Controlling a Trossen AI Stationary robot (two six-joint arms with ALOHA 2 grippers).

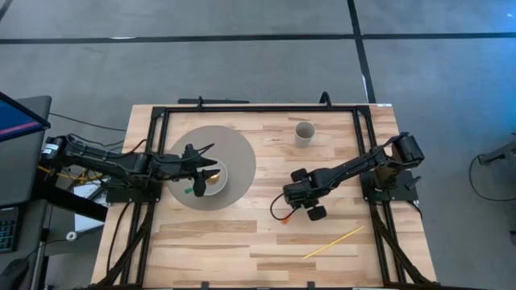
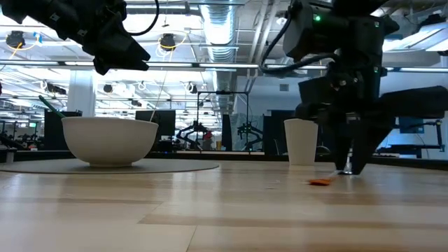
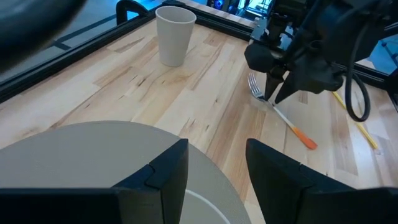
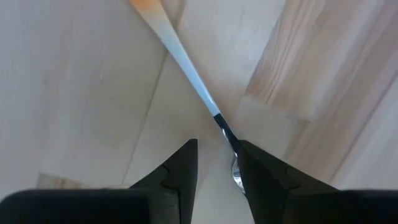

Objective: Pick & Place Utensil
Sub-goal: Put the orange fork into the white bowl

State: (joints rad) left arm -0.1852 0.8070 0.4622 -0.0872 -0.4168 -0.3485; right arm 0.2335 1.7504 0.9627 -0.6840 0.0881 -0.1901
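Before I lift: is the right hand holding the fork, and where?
The right hand is not holding the fork yet: its open fingertips are just over the neck below the tines, and the fork is still on the table.

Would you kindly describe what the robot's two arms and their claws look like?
Both arms are black and slender, built of jointed segments, with black cables looped alongside. The left claw and right claw each end in two dark, flat, wedge-shaped fingers with angular tips. A small green light glows on the right arm in the low view. No printed markings are legible.

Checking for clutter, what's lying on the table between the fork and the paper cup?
Nothing: in the left wrist view, only bare wood separates the fork, under the right gripper, from the paper cup.
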